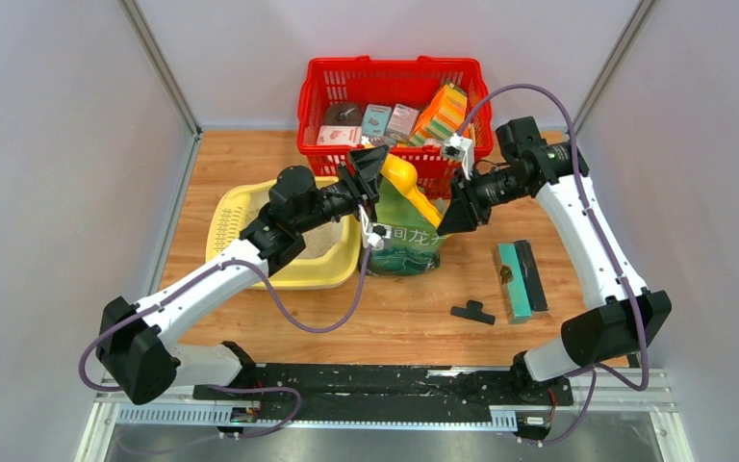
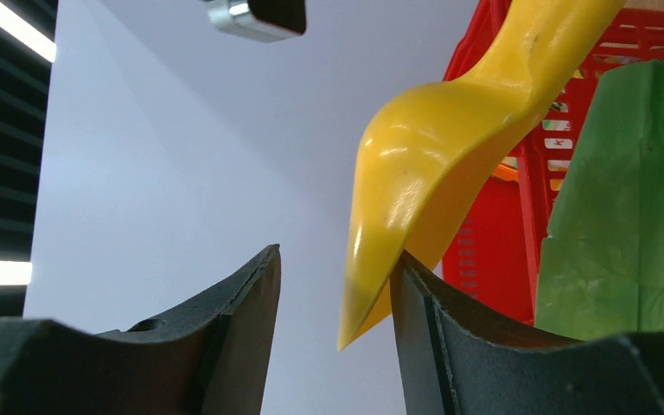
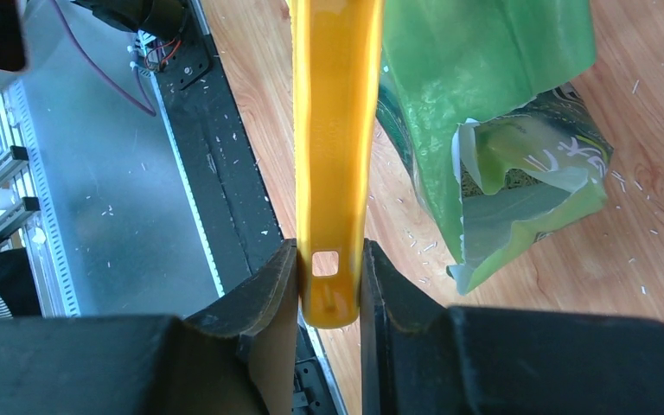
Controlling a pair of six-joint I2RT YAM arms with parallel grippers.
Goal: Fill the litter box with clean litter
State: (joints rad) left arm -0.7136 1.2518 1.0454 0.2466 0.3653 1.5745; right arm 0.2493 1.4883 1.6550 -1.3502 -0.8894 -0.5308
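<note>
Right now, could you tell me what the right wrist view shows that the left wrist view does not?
Only the right wrist view: the right gripper shut on the yellow scoop, the green bag torn open, the wooden table. Only the left wrist view: the left gripper open, the scoop's bowl beside one finger, the red basket. Both: scoop and bag.

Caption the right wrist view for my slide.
Right hand grips the yellow scoop by its handle, beside the open green bag.
</note>
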